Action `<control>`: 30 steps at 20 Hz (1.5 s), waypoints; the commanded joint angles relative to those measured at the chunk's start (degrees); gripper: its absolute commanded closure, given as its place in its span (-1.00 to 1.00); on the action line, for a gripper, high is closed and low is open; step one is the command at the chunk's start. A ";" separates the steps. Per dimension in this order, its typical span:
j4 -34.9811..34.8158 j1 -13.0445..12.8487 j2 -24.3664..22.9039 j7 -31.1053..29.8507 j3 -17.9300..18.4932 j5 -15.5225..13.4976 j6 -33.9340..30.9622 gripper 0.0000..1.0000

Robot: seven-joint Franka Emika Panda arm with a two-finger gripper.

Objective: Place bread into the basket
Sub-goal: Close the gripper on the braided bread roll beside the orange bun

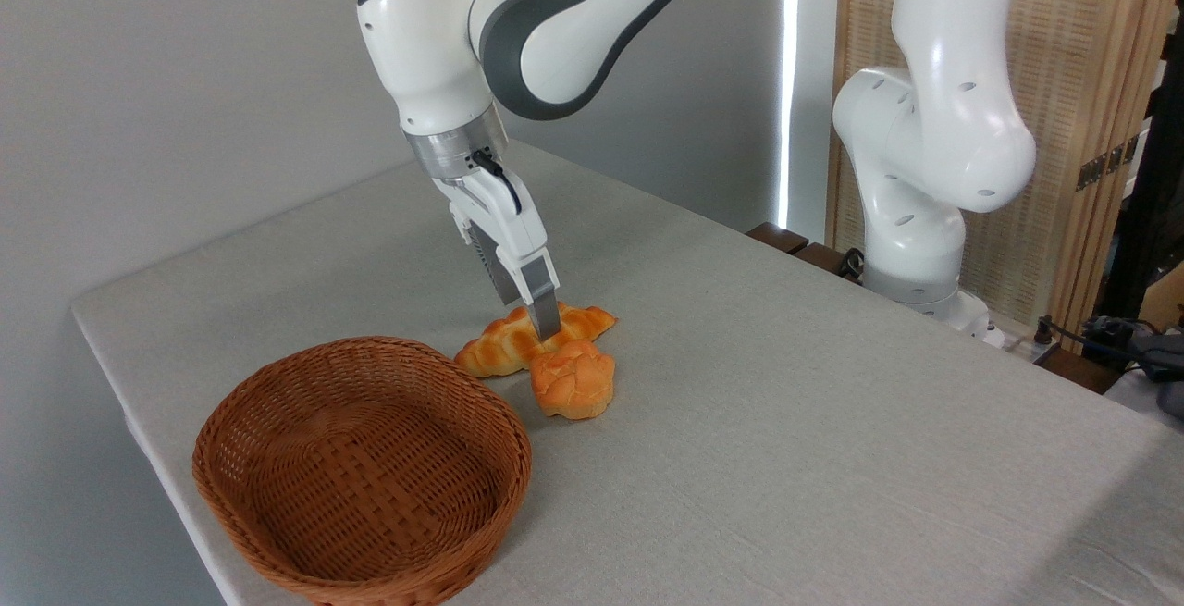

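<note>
The bread (497,347), a long braided golden-brown loaf, lies on the table just beyond the right end of the basket (370,345), an oval brown wicker one with nothing in it. My gripper (527,319) has come down over the middle of the loaf. It is open, with the near finger (544,305) in front of the loaf's ridged top and the far finger behind it, its tip in view just above the loaf's back edge. The loaf still rests on the cloth.
A small round knobbly orange bun (573,380) lies against the loaf's front side, just below my near finger. The arm's white base (925,171) stands at the table's far right edge. Grey cloth table (814,421) stretches to the right.
</note>
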 commanded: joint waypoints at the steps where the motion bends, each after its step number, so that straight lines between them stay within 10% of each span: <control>1: -0.09 -0.33 0.18 0.83 0.39 0.65 1.84 -1.00; 24: 0.00 -0.16 1.24 0.39 0.83 3.37 4.40 -0.89; 30: 0.00 -0.24 1.59 0.30 0.83 3.37 3.87 0.27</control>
